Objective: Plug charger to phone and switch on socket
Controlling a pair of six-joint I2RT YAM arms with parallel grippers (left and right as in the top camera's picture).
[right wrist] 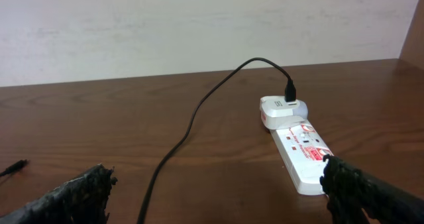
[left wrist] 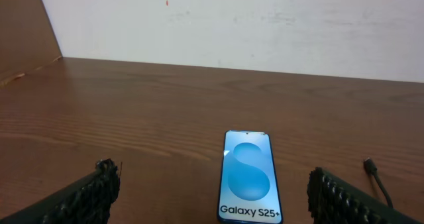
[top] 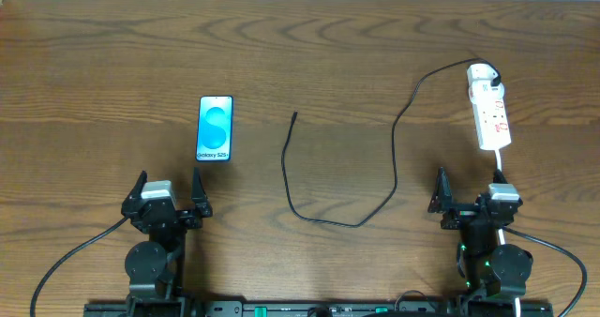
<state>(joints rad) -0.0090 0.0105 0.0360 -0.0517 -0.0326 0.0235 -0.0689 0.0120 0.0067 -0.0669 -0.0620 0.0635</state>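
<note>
The phone [top: 215,128] lies flat on the table, blue screen up, reading "Galaxy S25+"; it also shows in the left wrist view [left wrist: 248,175]. The charger cable [top: 394,158] runs from its loose connector tip [top: 293,116] in a loop to its black plug [top: 492,74], seated in the far end of the white socket strip [top: 489,115]. The tip lies apart from the phone, to its right [left wrist: 369,164]. My left gripper [top: 169,190] is open and empty, just near of the phone. My right gripper [top: 469,190] is open and empty, near of the socket [right wrist: 295,141].
The socket's thick white cord [top: 501,162] runs toward the right arm's base. A pale wall [left wrist: 232,25] stands behind the table's far edge. Bare wood lies between the phone and the cable.
</note>
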